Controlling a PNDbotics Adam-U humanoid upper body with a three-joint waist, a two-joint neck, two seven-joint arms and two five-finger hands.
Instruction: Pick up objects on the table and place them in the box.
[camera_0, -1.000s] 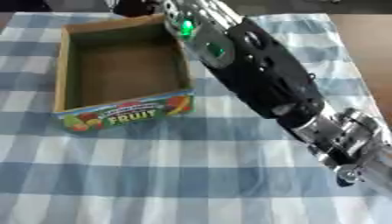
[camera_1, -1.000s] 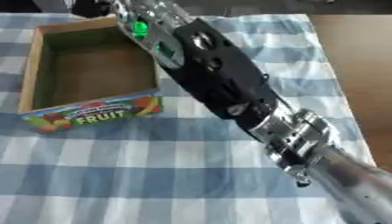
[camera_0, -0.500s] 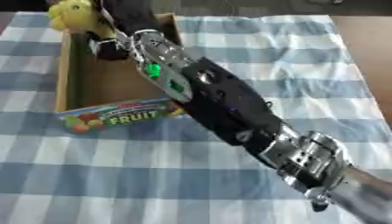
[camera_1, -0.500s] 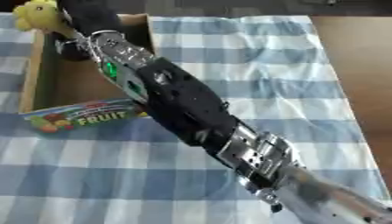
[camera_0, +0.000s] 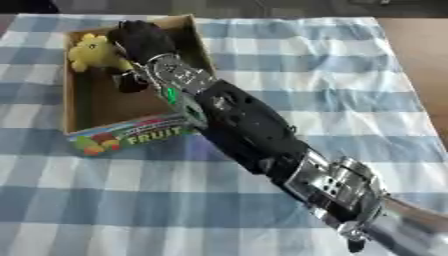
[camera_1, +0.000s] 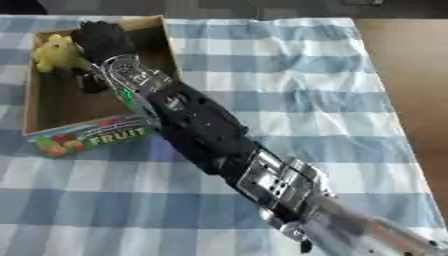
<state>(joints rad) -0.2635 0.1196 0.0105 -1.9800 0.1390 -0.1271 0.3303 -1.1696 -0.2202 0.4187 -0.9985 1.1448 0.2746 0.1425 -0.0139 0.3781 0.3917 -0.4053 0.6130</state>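
Observation:
My right arm (camera_0: 254, 130) reaches from the lower right across the checked cloth to the cardboard box (camera_0: 131, 138) with FRUIT printed on its front wall. My right hand (camera_0: 140, 39), black, is inside the box near its far wall. Against the hand's left side sits a yellow soft toy (camera_0: 94, 53), in the box's far left corner. The fingers curl beside it and a dark digit shows just below it. I cannot see whether the toy rests on the box floor. My left hand shows in no view.
A blue and white checked cloth (camera_1: 289, 75) covers the table. Bare brown tabletop (camera_1: 402, 65) shows along the right edge. My forearm crosses over the box's near right corner.
My right arm has swung left, and the hand with the yellow toy has come down from above the box's far left edge into the box.

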